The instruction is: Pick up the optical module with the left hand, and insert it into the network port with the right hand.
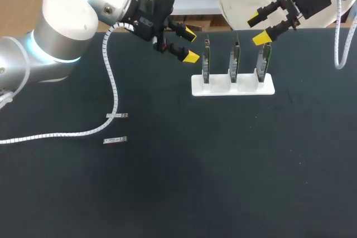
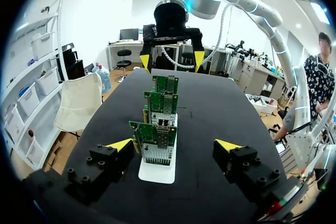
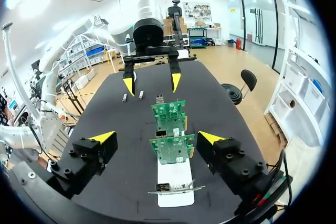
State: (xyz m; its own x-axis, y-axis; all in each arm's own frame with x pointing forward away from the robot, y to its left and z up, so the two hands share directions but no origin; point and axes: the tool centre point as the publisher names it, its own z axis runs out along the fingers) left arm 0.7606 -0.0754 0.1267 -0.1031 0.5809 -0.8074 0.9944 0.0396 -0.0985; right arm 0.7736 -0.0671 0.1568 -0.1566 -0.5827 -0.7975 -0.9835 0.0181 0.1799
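Optical modules (image 1: 116, 116), two small silver bars, lie flat on the table (image 1: 223, 165) at the left, well apart from both grippers. Their long axes run side to side in the head view, and which end leads is too small to tell. Nothing looks done yet: the left gripper (image 1: 190, 44), jaws apart and empty, hangs beside the white stand (image 1: 233, 88) of three upright network cards (image 1: 235, 58), and the right gripper (image 1: 260, 27), likewise spread and empty, hovers above its right end.

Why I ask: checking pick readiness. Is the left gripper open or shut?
Open. The left gripper shows yellow tips apart, gripping nothing.
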